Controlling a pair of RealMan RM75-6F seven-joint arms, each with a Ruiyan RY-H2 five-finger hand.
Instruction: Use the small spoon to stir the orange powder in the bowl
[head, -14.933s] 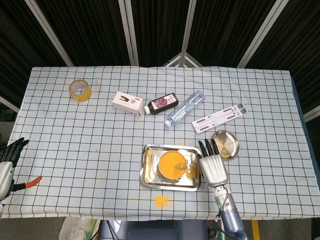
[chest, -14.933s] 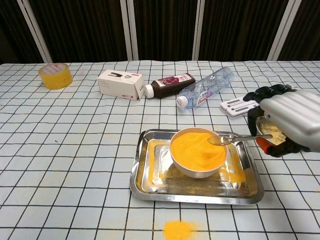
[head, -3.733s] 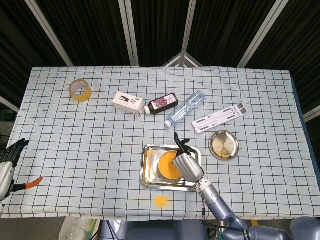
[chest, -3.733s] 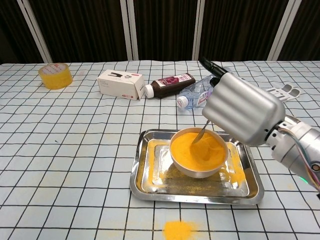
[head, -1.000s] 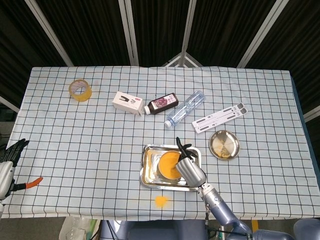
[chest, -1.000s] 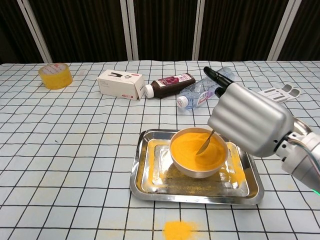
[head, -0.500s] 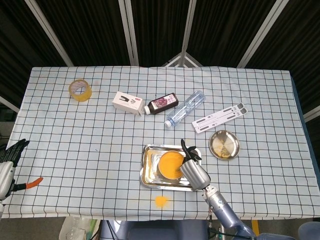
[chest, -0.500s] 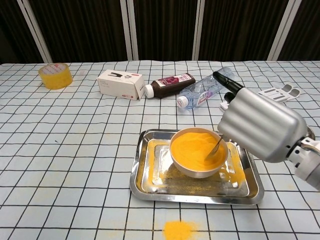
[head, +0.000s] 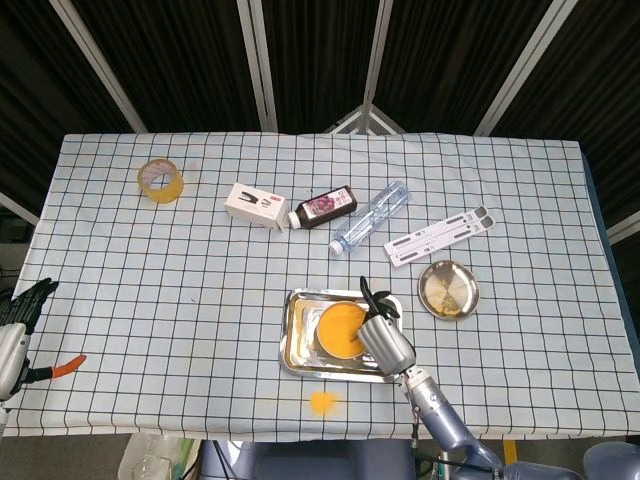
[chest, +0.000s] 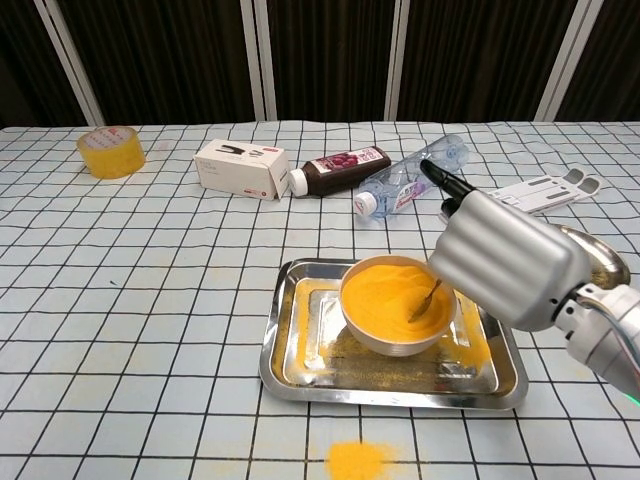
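Right hand (chest: 505, 258) holds the spoon (chest: 425, 302) in the bowl (chest: 396, 308).
The bowl of orange powder (chest: 385, 290) sits in a tray (chest: 290, 355) on the tabletop (chest: 150, 270); the left hand's (head: 20, 305) fingers can be made out.

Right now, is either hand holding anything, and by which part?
The right hand holds the small spoon by its handle, with the spoon's tip down in the orange powder in the bowl. The left hand holds nothing.

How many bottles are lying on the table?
2: a dark bottle beside the white box, and a clear plastic bottle just right of it. None looks hidden.
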